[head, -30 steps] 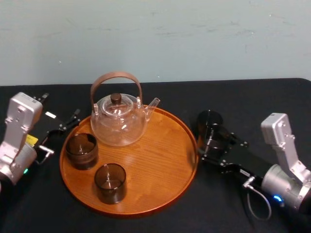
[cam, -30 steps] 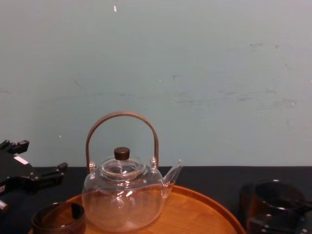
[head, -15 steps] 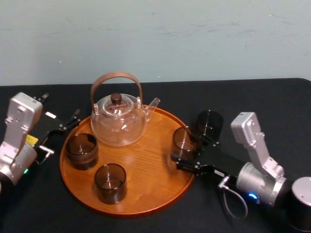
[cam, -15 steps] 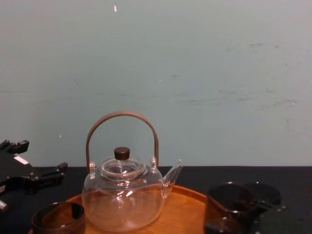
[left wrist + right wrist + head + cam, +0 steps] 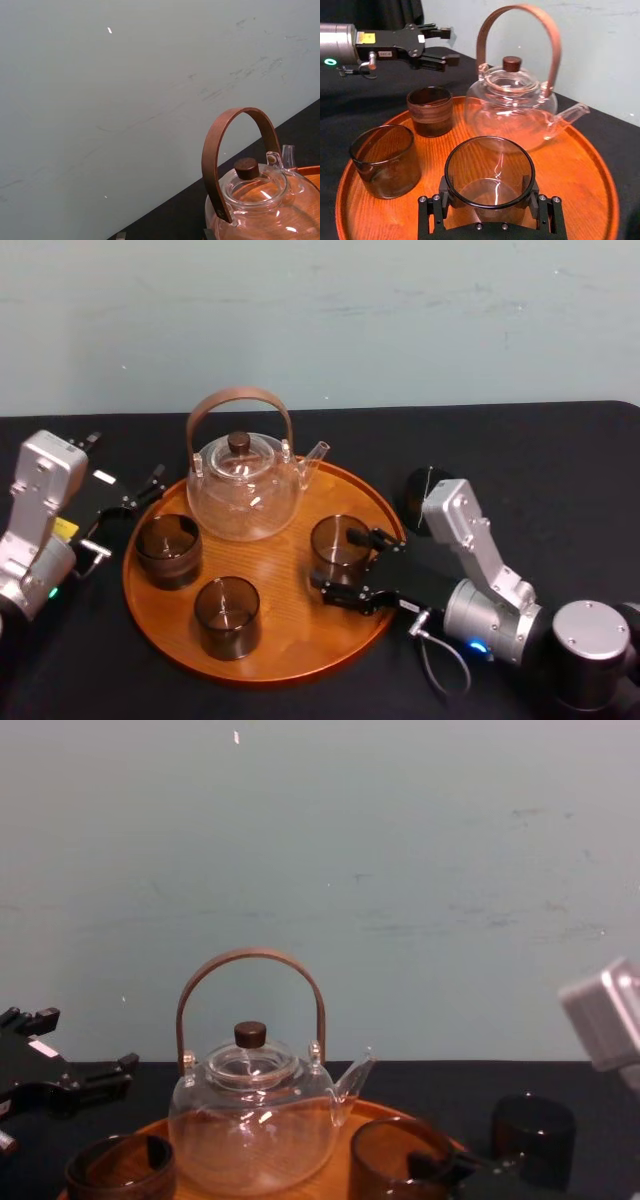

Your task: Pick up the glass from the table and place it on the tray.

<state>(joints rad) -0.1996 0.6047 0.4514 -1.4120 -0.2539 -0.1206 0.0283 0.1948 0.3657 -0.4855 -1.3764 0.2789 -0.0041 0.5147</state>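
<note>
Glass (image 5: 338, 538) over right part of tray (image 5: 290, 630), pinched between right gripper (image 5: 340, 562) fingers, one each side of wall, low down. Resting on wood or just above: cannot tell.

Handling: thin smoked glass, likely light, stiff, slick, brittle. Side grip near base suits it; gentle squeeze, soft set-down.

Room: bare wood all round glass. Teapot (image 5: 245, 490) behind, back cup (image 5: 168, 550) and front cup (image 5: 227, 615) well left, rim near on right. Spare glass (image 5: 533, 1135) on cloth beyond rim.

Left gripper (image 5: 125, 505) parked left of tray, fingers apart, empty.
</note>
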